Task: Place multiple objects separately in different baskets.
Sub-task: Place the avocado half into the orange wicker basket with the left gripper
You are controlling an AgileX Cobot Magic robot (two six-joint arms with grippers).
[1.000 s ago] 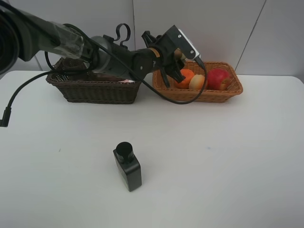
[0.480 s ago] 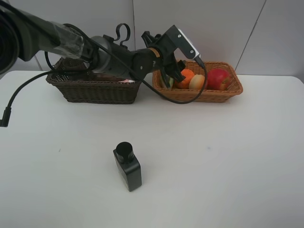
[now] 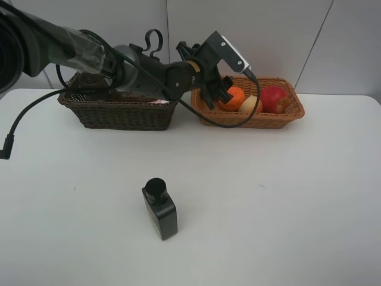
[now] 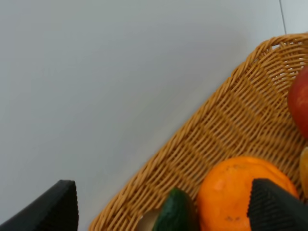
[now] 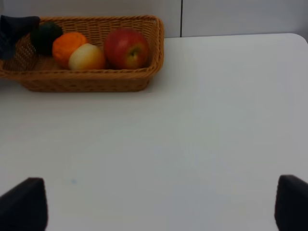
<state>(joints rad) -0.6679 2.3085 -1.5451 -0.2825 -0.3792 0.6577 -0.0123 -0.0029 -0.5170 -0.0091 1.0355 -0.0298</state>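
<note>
Dark basket [image 3: 116, 110] far left; contents mostly hidden behind arm, just a pinkish bit at its right end, can't count. Black bottle [image 3: 160, 208] alone on table [image 3: 286, 202], near-centre, upright, not yet binned: looks like last item left. L gripper [image 3: 215, 90] over left end of tan basket [image 3: 280, 117], jaws wide, holding nothing. In tan basket, 4 fruit: 1 avocado [image 4: 175, 211], 1 tangerine [image 4: 238, 192], 1 peach [image 5: 86, 57], 1 apple [image 5: 126, 48]. R gripper [image 5: 154, 204] hangs over bare table at right, jaws wide, empty. 2 baskets total. Judging: fruit sorted, mostly done.
</note>
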